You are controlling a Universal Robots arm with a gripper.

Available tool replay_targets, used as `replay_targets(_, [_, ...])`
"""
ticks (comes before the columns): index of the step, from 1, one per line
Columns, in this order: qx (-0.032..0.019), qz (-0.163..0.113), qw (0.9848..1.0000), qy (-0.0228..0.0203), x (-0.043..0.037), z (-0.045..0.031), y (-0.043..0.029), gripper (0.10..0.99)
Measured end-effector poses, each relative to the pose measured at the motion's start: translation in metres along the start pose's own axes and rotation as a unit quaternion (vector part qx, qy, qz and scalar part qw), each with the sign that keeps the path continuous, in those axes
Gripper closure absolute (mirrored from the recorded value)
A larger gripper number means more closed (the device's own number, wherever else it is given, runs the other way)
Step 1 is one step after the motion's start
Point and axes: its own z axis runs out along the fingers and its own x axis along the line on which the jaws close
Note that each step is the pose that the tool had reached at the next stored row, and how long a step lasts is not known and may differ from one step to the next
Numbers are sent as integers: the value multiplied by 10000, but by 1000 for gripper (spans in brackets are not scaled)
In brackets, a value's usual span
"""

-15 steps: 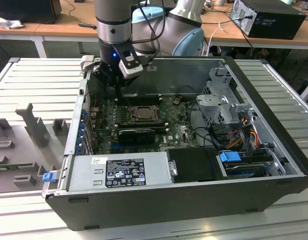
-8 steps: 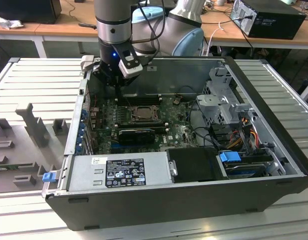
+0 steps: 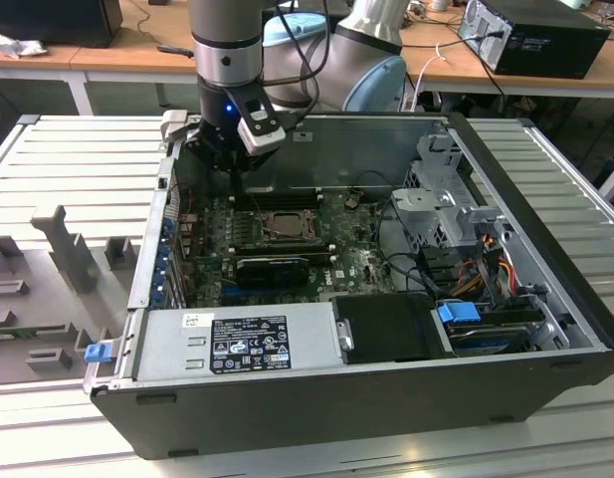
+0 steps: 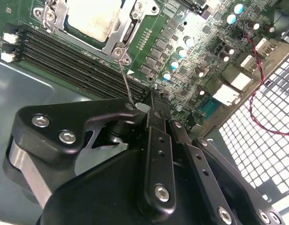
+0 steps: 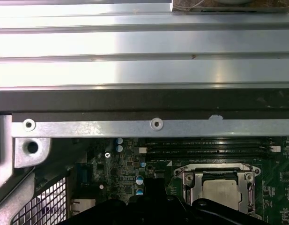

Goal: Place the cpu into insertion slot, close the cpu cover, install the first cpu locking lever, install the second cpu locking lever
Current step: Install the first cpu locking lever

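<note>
- The black claw [image 4: 151, 101] hangs inside the open dark computer case [image 3: 386, 398]. Its fingers are drawn together, and the tips touch the free end of a thin silvery wire lever [image 4: 124, 77].
- The pale silver-beige square cpu [image 4: 95, 18] lies seated on the green circuit board [image 4: 158, 42], with the silvery frame-shaped cpu cover [image 4: 117, 41] flat around it.

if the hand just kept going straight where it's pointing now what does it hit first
Probably the thin locking lever, whose free end sits right at the tip of the hand. Past it comes the green board beside the memory slots. Depth is hard to judge.
</note>
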Motion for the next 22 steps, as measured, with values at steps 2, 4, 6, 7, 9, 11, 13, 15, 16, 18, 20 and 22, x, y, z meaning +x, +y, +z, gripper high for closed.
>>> replay_targets(2, [0,0,10000,0,-1,0,0,980])
replay_targets(4, [1,0,10000,0,-1,0,0,980])
replay_targets(6, [0,-1,10000,0,-1,0,0,980])
replay_targets(7, [0,0,10000,0,-1,0,0,980])
replay_targets(9, [0,-1,10000,0,-4,0,0,980])
replay_targets(11, [0,-1,10000,0,-8,0,0,980])
replay_targets(13, [0,0,10000,0,-27,0,1,980])
replay_targets(15, [0,0,10000,0,-42,0,1,980])
replay_targets(16, [0,-1,10000,0,-54,0,1,980])
replay_targets(18, [1,-1,10000,0,-70,0,1,980])
replay_targets(20, [0,-1,10000,0,-91,0,2,980])
replay_targets(22, [0,-1,10000,1,-107,-1,2,980])
